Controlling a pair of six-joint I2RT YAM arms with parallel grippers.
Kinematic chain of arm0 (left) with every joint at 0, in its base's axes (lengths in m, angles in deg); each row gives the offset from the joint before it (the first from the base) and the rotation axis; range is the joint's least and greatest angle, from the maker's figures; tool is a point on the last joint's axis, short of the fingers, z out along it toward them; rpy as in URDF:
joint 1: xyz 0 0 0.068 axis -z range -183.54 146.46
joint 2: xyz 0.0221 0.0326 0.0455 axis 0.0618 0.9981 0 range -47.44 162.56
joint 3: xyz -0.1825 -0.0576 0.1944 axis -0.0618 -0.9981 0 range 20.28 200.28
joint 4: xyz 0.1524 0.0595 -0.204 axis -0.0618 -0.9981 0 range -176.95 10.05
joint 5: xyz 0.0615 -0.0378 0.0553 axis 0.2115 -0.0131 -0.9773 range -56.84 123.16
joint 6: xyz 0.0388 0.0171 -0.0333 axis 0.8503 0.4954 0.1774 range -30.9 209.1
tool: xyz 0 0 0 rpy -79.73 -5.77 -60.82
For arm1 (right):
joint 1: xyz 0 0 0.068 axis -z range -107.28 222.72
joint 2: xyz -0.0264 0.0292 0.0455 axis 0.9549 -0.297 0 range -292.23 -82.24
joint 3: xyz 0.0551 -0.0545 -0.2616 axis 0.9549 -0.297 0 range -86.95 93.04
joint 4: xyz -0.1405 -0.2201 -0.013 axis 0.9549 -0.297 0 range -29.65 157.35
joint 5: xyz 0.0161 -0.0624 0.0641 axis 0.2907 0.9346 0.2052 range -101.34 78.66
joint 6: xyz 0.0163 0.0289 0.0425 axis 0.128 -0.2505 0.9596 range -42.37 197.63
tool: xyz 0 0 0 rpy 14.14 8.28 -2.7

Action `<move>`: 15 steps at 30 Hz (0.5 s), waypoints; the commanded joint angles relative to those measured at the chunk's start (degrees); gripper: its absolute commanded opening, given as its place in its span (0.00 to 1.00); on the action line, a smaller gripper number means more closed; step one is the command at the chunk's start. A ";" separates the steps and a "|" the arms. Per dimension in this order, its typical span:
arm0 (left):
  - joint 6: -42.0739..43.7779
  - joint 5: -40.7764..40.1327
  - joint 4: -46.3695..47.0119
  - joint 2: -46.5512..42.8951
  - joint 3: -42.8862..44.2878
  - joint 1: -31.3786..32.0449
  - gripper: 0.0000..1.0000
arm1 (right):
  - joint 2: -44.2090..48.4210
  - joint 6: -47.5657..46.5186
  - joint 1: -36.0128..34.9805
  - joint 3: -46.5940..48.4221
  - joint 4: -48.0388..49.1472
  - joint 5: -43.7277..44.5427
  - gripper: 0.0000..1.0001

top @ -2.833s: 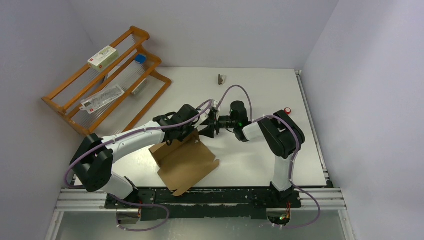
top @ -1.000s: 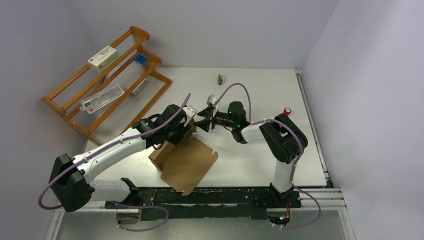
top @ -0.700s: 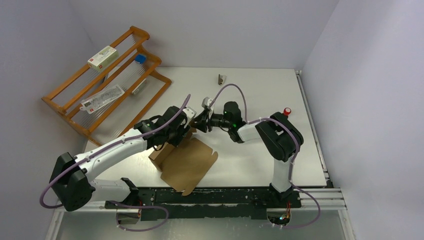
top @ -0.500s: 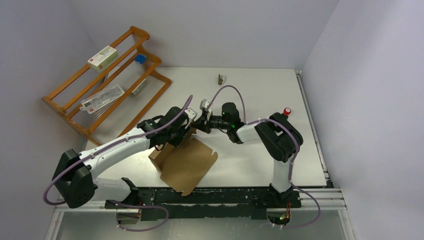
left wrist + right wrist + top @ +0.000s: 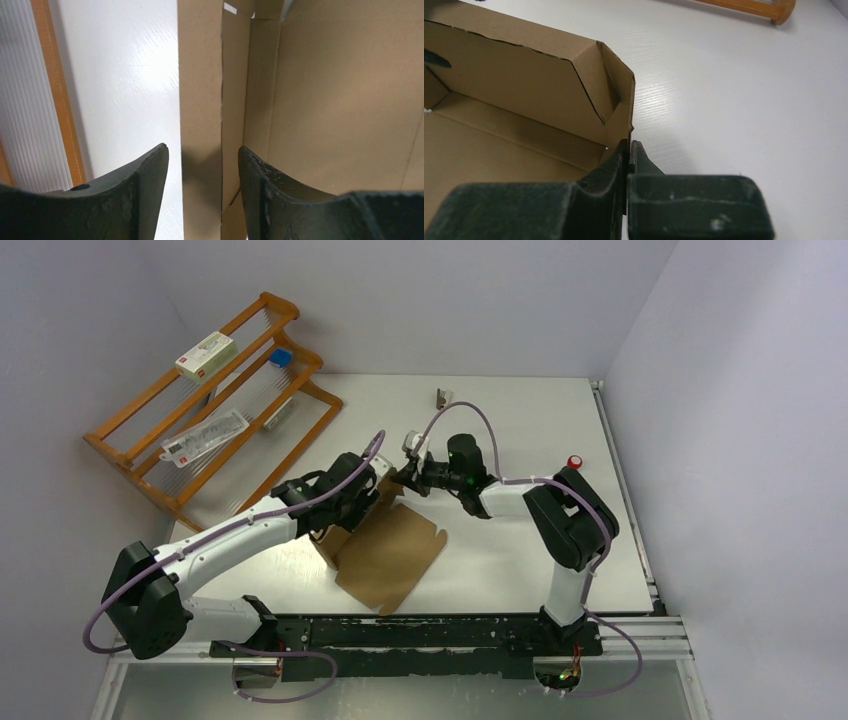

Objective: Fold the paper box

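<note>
While the left gripper (image 5: 202, 155) reaches forward, spread, a wall of the paper box (image 5: 310, 100) stands between its fingers. The right gripper (image 5: 629, 146), stretched low, clamps the box's corner.

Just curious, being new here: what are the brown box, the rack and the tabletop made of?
The paper box looks like thin matte brown cardboard: creased folds, perforated edges. The rack seems varnished wood, orange-brown with a slight sheen. The table is white, smooth, faintly grained and glossy; perhaps laminate, hard to say.
</note>
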 commanded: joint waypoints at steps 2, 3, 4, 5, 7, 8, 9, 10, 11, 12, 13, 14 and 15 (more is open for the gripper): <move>1.00 -4.74 3.35 -1.03 0.77 -0.37 0.56 | 1.84 -2.13 0.40 0.64 -0.92 1.20 0.00; 1.43 -5.72 3.92 -0.80 0.51 -0.37 0.55 | 1.78 -1.53 0.40 0.14 0.09 1.15 0.01; 2.09 -6.24 4.26 -0.39 0.60 -0.39 0.54 | 1.68 -0.91 0.35 -0.26 1.02 1.13 0.01; 2.17 -6.19 3.98 0.17 1.24 -0.38 0.53 | 1.53 -0.20 0.32 -0.75 2.04 1.19 0.01; 1.63 -5.46 3.31 1.28 2.54 -0.29 0.51 | 1.18 1.26 0.30 -1.58 3.86 1.09 0.01; 1.74 -4.21 3.48 1.72 2.95 -0.30 0.51 | 1.05 1.71 0.19 -1.98 4.72 1.17 0.01; 1.40 -3.89 3.80 2.01 3.20 -0.35 0.50 | 1.00 2.01 -0.11 -2.39 5.51 1.67 0.01; 0.73 -3.91 3.85 2.43 3.63 -0.29 0.49 | 0.97 2.16 -0.22 -2.81 6.10 2.19 0.01; 0.20 -3.98 3.74 3.09 4.13 -0.28 0.48 | 0.97 2.37 -0.29 -3.26 6.46 2.44 0.01; -0.92 -4.29 3.78 3.42 4.42 -0.21 0.46 | 0.97 2.75 -0.29 -3.45 6.79 2.78 0.01; -2.40 -4.96 3.89 3.63 4.40 -0.13 0.44 | 0.97 2.98 -0.34 -3.65 7.04 3.08 0.02; -2.95 -5.72 3.80 3.87 4.26 0.12 0.43 | 0.99 3.10 -0.38 -3.76 7.25 3.22 0.02; -3.22 -6.64 3.51 4.07 4.21 0.84 0.42 | 0.97 3.19 -0.41 -3.83 7.38 3.37 0.02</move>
